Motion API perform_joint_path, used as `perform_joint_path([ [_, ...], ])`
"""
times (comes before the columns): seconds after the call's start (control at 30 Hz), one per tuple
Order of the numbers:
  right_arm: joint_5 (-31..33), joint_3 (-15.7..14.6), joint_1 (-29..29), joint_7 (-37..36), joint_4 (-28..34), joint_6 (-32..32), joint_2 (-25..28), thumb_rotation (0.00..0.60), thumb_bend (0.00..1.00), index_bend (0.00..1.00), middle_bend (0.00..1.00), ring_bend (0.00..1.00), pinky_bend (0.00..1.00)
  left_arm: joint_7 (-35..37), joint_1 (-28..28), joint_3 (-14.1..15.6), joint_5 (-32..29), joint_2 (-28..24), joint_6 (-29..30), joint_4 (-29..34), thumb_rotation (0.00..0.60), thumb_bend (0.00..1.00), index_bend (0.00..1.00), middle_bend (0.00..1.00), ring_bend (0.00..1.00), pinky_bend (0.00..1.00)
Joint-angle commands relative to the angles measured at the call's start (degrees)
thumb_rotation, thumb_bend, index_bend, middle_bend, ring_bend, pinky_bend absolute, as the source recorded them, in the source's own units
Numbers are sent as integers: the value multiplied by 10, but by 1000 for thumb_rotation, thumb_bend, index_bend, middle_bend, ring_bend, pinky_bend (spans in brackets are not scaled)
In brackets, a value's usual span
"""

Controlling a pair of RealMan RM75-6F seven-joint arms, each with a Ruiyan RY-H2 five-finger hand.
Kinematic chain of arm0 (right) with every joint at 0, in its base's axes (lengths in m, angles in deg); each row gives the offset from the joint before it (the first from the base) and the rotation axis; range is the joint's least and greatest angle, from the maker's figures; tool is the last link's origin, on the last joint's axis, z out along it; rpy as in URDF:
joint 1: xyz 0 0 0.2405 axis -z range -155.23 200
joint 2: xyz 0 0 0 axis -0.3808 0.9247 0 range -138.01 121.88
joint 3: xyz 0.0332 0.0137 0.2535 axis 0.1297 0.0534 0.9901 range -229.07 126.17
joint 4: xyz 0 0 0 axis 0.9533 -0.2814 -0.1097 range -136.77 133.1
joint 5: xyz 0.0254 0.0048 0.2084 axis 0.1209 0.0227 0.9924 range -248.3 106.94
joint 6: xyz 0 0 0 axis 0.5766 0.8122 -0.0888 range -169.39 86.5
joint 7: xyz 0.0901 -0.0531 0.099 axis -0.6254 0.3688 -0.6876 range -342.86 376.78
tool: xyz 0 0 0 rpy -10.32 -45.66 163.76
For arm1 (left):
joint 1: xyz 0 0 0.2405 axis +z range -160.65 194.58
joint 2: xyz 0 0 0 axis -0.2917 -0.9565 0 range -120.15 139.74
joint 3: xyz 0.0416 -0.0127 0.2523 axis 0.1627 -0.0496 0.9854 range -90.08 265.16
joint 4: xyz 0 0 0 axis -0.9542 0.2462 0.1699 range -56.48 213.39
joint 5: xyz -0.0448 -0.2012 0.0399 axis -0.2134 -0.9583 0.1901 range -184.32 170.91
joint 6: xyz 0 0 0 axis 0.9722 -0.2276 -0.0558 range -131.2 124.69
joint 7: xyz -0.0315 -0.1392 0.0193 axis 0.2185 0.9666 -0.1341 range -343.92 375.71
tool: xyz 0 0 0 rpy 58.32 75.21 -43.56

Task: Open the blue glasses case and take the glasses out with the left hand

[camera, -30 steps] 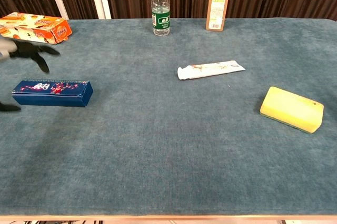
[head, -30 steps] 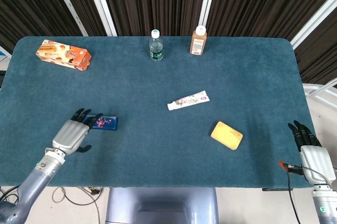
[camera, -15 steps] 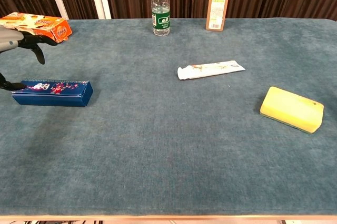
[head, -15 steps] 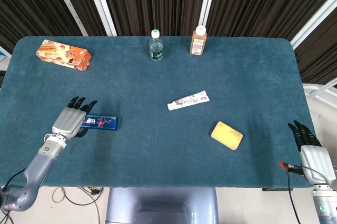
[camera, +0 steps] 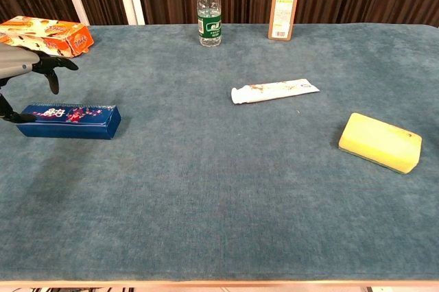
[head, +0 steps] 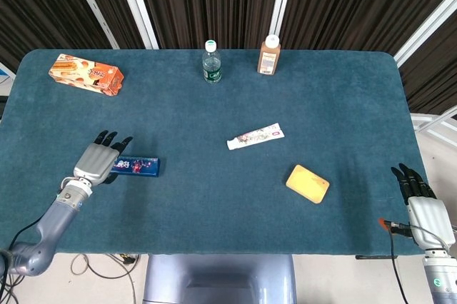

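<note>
Head view shows us at the reach step: our left hand hovers over the left end of the blue case, fingers spread and holding nothing. The case lies flat and closed on the near-left part of the worktop, long side running left to right. From the chest view the dark fingers sit above and just beyond the case's left end, with one fingertip low at its near-left corner; we cannot tell whether it touches.

Next, we judge, the hand must settle on the case and find the lid seam, which we cannot make out, then lift the lid without pushing the case away.

Our right hand waits at the near-right edge, fingers extended, empty, well apart from everything.

Room is generous: the snack box is well beyond the case, and the tube and yellow block lie far to the right. The worktop's left edge is near the hand.
</note>
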Motion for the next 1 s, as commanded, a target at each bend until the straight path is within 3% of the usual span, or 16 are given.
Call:
perform_joint_path([
  [0.03,0,0,0,1,0,0,0,600,186,0,0,0,187,3,-1,3,4,2,-4,-8,600,294,32,295,0,29],
  [1.0,2,1,0,3,0,-1,-2,600,196,0,0,0,187,50,1,6,14,26,-22,-61,600,336,47,307,0,29],
])
